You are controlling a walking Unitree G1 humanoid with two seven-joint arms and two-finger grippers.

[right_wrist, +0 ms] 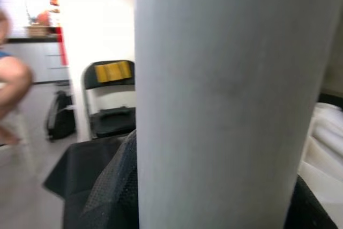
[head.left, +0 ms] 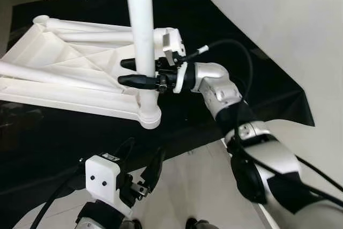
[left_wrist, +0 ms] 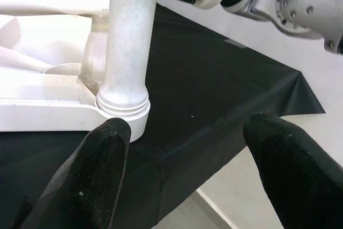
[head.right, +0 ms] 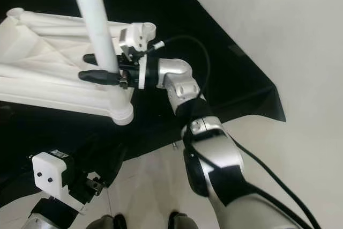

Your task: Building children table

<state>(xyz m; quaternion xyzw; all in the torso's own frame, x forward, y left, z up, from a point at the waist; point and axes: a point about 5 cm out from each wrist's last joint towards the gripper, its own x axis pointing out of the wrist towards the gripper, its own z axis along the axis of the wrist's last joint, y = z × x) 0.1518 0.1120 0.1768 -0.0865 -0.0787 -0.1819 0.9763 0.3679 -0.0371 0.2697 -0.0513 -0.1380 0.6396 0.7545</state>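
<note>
A white plastic table top (head.left: 64, 73) lies upside down on a black cloth (head.left: 214, 41), its ribbed underside up. A white round table leg (head.left: 140, 20) stands upright in the corner socket (head.left: 150, 115) nearest me. My right gripper (head.left: 128, 72) reaches in from the right and is shut on the leg a little above the socket; the leg (right_wrist: 225, 100) sits between its fingers in the right wrist view. My left gripper (head.left: 140, 159) is held open in front of the cloth's front edge, its fingers (left_wrist: 102, 164) apart and pointing up toward the socket (left_wrist: 122, 105).
The black cloth (head.right: 236, 73) covers a low surface and drapes over its front edge onto a pale tiled floor (head.left: 198, 181). In the right wrist view a black folding chair (right_wrist: 110, 100) and a dark bag (right_wrist: 60, 115) stand by a far wall; a blurred person (right_wrist: 10, 87) sits nearby.
</note>
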